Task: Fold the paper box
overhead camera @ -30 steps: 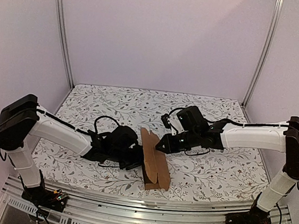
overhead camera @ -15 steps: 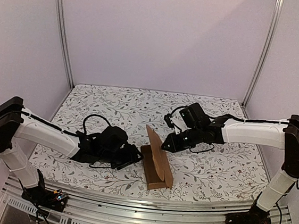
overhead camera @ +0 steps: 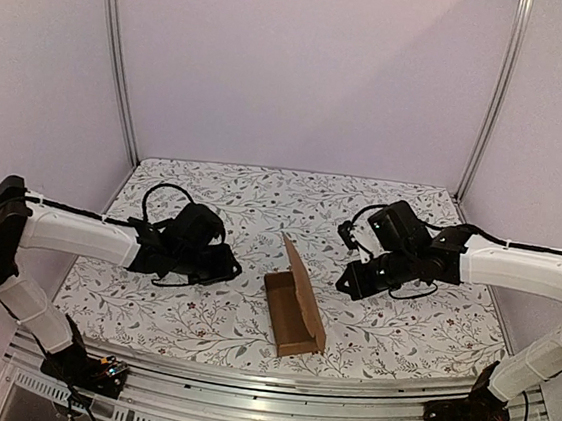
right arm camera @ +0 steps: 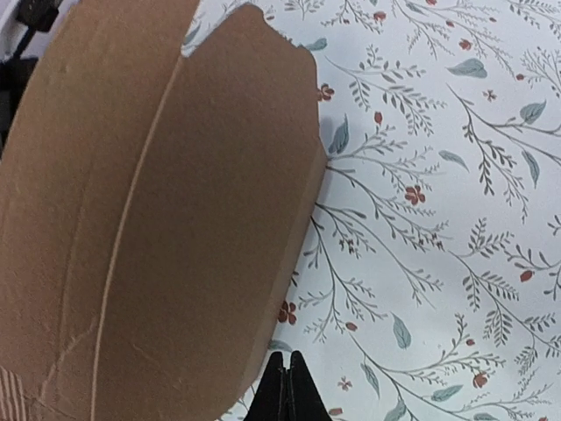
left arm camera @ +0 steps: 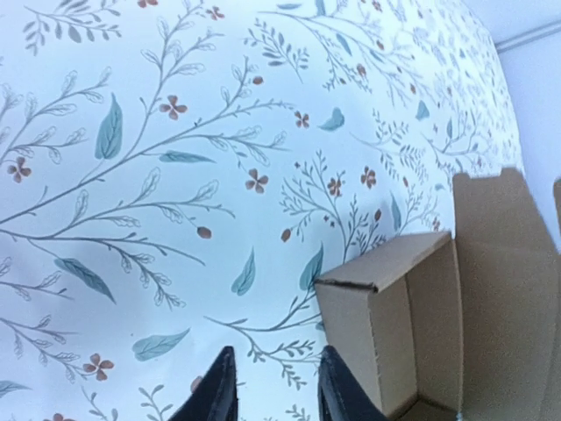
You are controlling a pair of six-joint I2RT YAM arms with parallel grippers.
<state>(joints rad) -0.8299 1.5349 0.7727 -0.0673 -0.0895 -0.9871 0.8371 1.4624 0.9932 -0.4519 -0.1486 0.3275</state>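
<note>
Your paper box is sitting near the front edge of the flowered bench, between the two arms. Its shallow tray is facing up and one tall flap is standing tilted along the tray's right side. Your left claw is hanging near the box's left side without touching it, its fingers parted a little and gripping nothing. Your right claw is hovering to the right of the flap, apart from it, its fingertips pressed together with nothing between them.

The paper box is matt brown cardboard, the table covering smooth and floral-printed.
</note>
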